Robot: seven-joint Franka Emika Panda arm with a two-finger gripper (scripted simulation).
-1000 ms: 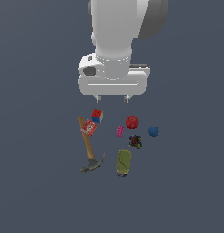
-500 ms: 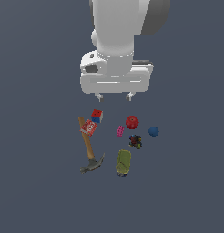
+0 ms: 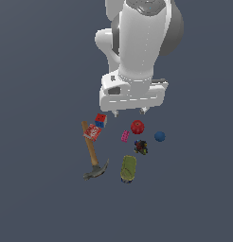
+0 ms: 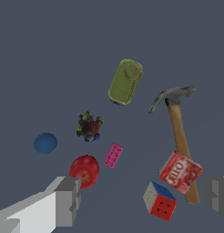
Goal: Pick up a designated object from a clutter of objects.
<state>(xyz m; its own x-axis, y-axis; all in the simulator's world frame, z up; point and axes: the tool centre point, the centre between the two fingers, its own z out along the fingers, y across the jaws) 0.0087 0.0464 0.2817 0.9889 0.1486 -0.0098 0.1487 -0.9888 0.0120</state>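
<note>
Nothing grasped yet: end effector (image 3: 130, 112) hangs above the clutter with jaws spread wide and empty, seemingly nearer the red apple (image 3: 137, 126), while the small smooth blue ball (image 3: 159, 136) sits untouched on the grey counter (image 3: 42, 198) at the clutter's edge; approach, descent, lift remain.

The flat grey floor (image 3: 42, 71) bears the blue ball (image 3: 159, 136), red apple (image 3: 137, 126), hammer (image 3: 92, 153) and can (image 3: 128, 168).

Arm's upper part cut off by exterior view's top edge. Wrist view cuts off both tool fingers (image 4: 59, 202). Red box (image 4: 180, 172) lettering too blurry to read.
</note>
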